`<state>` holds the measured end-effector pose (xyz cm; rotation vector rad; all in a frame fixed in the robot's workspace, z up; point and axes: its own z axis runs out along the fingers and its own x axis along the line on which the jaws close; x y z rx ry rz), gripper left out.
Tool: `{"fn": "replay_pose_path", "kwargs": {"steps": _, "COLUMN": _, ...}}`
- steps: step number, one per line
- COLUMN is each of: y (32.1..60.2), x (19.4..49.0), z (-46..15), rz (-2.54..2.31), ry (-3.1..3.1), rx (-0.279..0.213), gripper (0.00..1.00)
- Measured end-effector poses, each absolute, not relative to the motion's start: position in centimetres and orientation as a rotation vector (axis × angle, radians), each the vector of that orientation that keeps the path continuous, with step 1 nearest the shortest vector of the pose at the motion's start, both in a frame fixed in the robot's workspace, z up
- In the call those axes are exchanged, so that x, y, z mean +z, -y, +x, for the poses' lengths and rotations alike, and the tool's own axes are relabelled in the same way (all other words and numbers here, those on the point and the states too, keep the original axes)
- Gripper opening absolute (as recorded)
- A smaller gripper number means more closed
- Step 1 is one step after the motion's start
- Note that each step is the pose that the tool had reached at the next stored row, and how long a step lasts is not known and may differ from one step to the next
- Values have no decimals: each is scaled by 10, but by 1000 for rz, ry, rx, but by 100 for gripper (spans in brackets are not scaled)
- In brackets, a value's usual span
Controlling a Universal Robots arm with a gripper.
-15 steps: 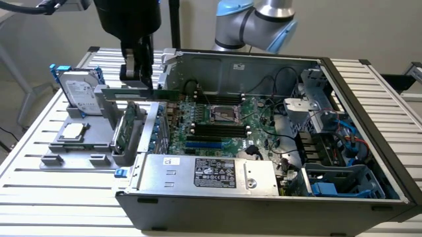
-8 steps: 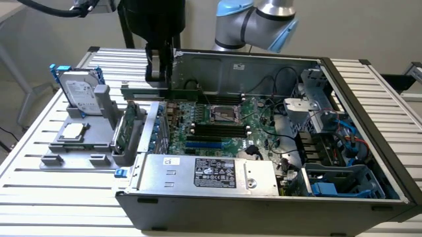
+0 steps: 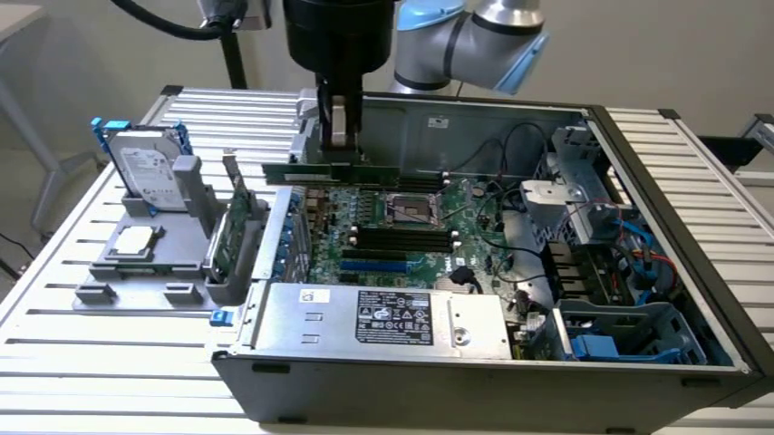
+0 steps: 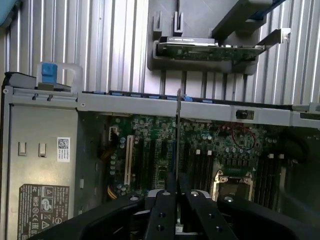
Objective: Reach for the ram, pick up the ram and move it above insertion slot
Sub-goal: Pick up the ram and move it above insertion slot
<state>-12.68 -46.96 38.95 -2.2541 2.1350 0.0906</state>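
The ram (image 3: pixel 330 172), a thin green stick, hangs level in the air over the open computer case, above the motherboard's left part as the exterior view shows it. My gripper (image 3: pixel 339 154) comes down from above and is shut on the stick's top edge. In the wrist view the ram (image 4: pixel 178 135) appears edge-on as a thin line running out from between the dark fingers (image 4: pixel 162 212) of the gripper (image 4: pixel 177 194). The black memory slots (image 3: pixel 400 239) lie on the motherboard below and towards the exterior view's right of the stick.
The case wall (image 3: pixel 484 122) rises behind the gripper. A grey holder (image 3: pixel 133 263) on the exterior view's left carries a silver hard drive with blue rails (image 3: pixel 145 168) and a broader green card (image 3: pixel 232 231). The power supply (image 3: pixel 387 317) and cables (image 3: pixel 532 272) crowd the case.
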Motion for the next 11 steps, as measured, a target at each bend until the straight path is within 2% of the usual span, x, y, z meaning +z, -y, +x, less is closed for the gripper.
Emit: {"fn": "replay_pose_path", "kwargs": {"steps": 11, "y": 439, "x": 377, "z": -87, "rz": -2254, "ry": -2135, "rx": 91, "gripper": 13}}
